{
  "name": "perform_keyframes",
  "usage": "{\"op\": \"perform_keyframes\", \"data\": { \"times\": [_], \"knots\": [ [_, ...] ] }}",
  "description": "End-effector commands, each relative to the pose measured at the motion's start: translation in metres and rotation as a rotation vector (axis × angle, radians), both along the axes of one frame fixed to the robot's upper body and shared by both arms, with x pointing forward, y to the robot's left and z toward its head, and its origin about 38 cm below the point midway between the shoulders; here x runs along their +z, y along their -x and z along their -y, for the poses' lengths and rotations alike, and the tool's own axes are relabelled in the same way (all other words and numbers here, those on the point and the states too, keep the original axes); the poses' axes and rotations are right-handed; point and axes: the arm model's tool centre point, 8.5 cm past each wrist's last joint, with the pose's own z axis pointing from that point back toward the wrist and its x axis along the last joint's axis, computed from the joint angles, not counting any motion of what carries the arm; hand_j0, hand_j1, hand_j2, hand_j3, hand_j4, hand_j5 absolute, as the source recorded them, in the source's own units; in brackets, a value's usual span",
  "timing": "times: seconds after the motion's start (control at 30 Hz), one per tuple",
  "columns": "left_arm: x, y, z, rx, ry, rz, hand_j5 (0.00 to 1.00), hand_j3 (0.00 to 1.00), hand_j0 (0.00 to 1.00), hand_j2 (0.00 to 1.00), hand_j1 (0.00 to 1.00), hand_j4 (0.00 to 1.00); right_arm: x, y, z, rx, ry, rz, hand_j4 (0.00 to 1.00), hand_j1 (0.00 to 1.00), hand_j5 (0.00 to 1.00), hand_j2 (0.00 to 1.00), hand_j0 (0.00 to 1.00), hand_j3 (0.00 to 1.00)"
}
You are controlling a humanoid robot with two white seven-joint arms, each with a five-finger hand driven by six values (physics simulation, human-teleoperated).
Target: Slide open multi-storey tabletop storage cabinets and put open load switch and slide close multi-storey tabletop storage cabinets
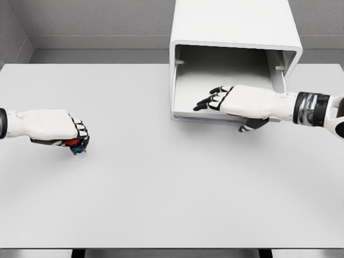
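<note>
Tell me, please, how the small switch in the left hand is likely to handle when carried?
The load switch looks small and rigid, so probably light and stiff. The left hand nearly hides it, so it may slip if those fingers loosen.

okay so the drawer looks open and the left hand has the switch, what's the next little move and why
Probably carry the left hand, curled around the small red and blue load switch, rightward over the table toward the open drawer of the cabinet. The switch is well left of it, and the right hand rests at the drawer's front, so it may need to clear.
</note>
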Motion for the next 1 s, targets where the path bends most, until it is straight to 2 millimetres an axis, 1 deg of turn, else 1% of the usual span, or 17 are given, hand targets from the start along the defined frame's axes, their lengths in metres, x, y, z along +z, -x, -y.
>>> {"op": "perform_keyframes", "data": {
  "times": [0.0, 0.03, 0.1, 0.17, 0.23, 0.27, 0.43, 0.47, 0.57, 0.7, 0.8, 0.83, 0.97],
  "knots": [
    [0.0, 0.001, 0.002, -0.003, 0.006, -0.003, 0.35, 0.35, 0.35, 0.35, 0.35, 0.35, 0.001, 0.005, 0.001, 0.037, 0.002, 0.001, 1.0, 1.0, 1.0, 1.0, 1.0, 1.0],
    [0.001, 0.002, 0.001, -0.003, 0.002, -0.001, 0.35, 0.35, 0.35, 0.35, 0.35, 0.35, 0.001, 0.005, 0.001, 0.036, 0.003, 0.0, 1.0, 1.0, 1.0, 1.0, 1.0, 1.0],
    [0.013, -0.002, -0.001, 0.0, 0.0, 0.024, 0.35, 0.35, 0.35, 0.35, 0.35, 0.35, -0.001, 0.007, 0.002, 0.047, 0.004, -0.002, 1.0, 1.0, 1.0, 1.0, 1.0, 1.0],
    [0.02, 0.001, 0.008, -0.027, 0.023, 0.03, 0.35, 0.35, 0.35, 0.35, 0.35, 0.35, 0.0, 0.009, 0.001, 0.068, 0.006, 0.004, 1.0, 1.0, 1.0, 1.0, 1.0, 1.0],
    [0.039, 0.007, 0.027, -0.085, 0.083, 0.047, 0.35, 0.35, 0.35, 0.35, 0.35, 0.35, 0.0, 0.009, 0.003, 0.071, 0.01, 0.006, 1.0, 1.0, 1.0, 1.0, 1.0, 1.0],
    [0.047, 0.007, 0.03, -0.095, 0.104, 0.055, 0.35, 0.35, 0.35, 0.35, 0.35, 0.35, 0.001, 0.01, 0.003, 0.078, 0.009, 0.008, 1.0, 1.0, 1.0, 1.0, 1.0, 1.0],
    [0.073, 0.001, 0.034, -0.103, 0.155, 0.091, 0.35, 0.35, 0.35, 0.35, 0.35, 0.35, 0.006, 0.01, 0.009, 0.076, 0.0, 0.024, 1.0, 1.0, 1.0, 1.0, 1.0, 1.0],
    [0.079, 0.0, 0.036, -0.107, 0.172, 0.096, 0.35, 0.35, 0.35, 0.35, 0.35, 0.35, 0.009, 0.012, 0.013, 0.094, -0.014, 0.041, 1.0, 1.0, 1.0, 1.0, 1.0, 1.0],
    [0.086, -0.001, 0.036, -0.108, 0.186, 0.105, 0.35, 0.35, 0.35, 0.35, 0.35, 0.35, 0.018, 0.016, 0.021, 0.121, -0.031, 0.063, 1.0, 1.0, 1.0, 1.0, 1.0, 1.0],
    [0.093, -0.003, 0.04, -0.116, 0.199, 0.118, 0.35, 0.35, 0.35, 0.35, 0.35, 0.35, 0.021, 0.016, 0.021, 0.126, -0.041, 0.067, 1.0, 1.0, 1.0, 1.0, 1.0, 1.0],
    [0.099, -0.004, 0.043, -0.124, 0.203, 0.132, 0.35, 0.35, 0.35, 0.35, 0.35, 0.35, 0.02, 0.019, 0.021, 0.154, -0.043, 0.07, 1.0, 1.0, 1.0, 1.0, 1.0, 1.0],
    [0.103, -0.005, 0.045, -0.13, 0.207, 0.142, 0.35, 0.35, 0.35, 0.35, 0.35, 0.35, 0.017, 0.021, 0.024, 0.148, -0.036, 0.061, 1.0, 1.0, 1.0, 1.0, 1.0, 1.0],
    [0.113, -0.008, 0.05, -0.143, 0.215, 0.169, 0.35, 0.35, 0.35, 0.35, 0.35, 0.35, 0.016, 0.021, 0.027, 0.143, -0.034, 0.054, 1.0, 1.0, 1.0, 1.0, 1.0, 1.0]
  ]
}}
